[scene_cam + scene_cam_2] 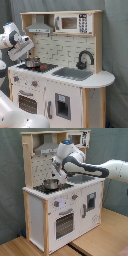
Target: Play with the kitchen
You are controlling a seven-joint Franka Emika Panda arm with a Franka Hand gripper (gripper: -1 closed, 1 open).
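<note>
The kitchen (65, 85) is a tall white and light-wood toy with a black hob (35, 66), a grey sink (75, 73), a black tap (85, 59), a hood (40, 25) and an oven door (27, 102). A small metal pot (32, 62) stands on the hob. My gripper (26, 51) hangs just above and to the left of the pot in the first exterior view. In the second exterior view the kitchen (75, 213) has the gripper (60, 173) over the pot (50, 184), and the arm reaches in from the second exterior view's right.
A toy microwave (72, 23) sits on the top shelf. Two knobs (56, 204) face forward above the oven door (65, 223). A grey curtain (117, 50) hangs behind. The kitchen stands on a wooden floor (105, 235). A white robot part (17, 117) fills the first exterior view's lower left.
</note>
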